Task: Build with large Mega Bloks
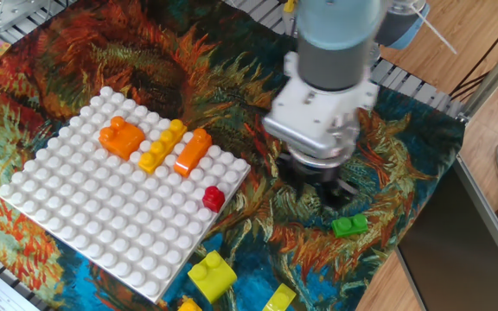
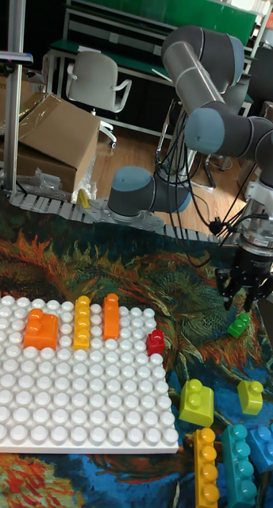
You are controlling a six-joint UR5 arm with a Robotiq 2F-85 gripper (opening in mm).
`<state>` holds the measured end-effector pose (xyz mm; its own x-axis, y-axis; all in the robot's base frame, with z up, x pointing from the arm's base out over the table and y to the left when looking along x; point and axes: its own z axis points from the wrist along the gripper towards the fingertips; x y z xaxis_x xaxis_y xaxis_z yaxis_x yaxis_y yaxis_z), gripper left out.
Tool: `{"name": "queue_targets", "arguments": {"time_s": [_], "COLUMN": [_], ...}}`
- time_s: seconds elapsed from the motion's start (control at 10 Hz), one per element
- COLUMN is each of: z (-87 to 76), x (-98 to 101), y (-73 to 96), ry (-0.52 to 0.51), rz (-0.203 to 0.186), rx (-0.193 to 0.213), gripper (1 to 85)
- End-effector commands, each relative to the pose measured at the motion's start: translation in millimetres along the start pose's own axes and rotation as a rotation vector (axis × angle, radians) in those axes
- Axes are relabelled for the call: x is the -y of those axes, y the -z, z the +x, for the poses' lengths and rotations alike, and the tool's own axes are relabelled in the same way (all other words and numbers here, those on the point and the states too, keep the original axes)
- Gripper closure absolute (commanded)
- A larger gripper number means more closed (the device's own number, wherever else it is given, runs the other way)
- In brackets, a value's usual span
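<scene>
arm: reaching down from above, wrist vertical | gripper (image 2: 248, 300): fingers (image 2: 228, 295) spread, empty | position: high above table, short of green brick (image 2: 239, 324)

The baseplate (image 1: 102, 216) is white. On it sit two orange bricks (image 1: 121, 136), a yellow bar (image 1: 162, 146) and a red cube (image 1: 213, 198). The cloth (image 1: 180, 60) shows swirly orange sunflowers on blue.

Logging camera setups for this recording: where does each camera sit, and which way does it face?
Fixed view: high above the table, angled down at the white baseplate; only the wrist and end effector show.
Tall fixed view: low at the table's near edge, facing the room behind; most of the arm shows.
Both show the green brick and the open end effector.
</scene>
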<state>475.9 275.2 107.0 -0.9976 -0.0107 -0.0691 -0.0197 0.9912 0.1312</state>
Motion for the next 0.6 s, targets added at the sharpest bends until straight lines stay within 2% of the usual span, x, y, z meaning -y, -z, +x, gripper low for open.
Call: {"name": "queue_targets", "arguments": {"time_s": [0.0, 0.1, 0.2, 0.3, 0.5], "z": [27.3, 26.3, 25.9, 26.0, 24.8], "x": [-24.4, -20.8, -23.5, -21.9, -22.8], "y": [-1.2, -1.0, -1.1, -1.1, -3.6], "ry": [-0.058, -0.022, 0.022, 0.042, 0.006], "rz": [0.016, 0.031, 0.021, 0.028, 0.035], "rx": [0.033, 0.037, 0.037, 0.037, 0.04], "gripper": [42.3, 42.7, 42.7, 42.0, 41.7]}}
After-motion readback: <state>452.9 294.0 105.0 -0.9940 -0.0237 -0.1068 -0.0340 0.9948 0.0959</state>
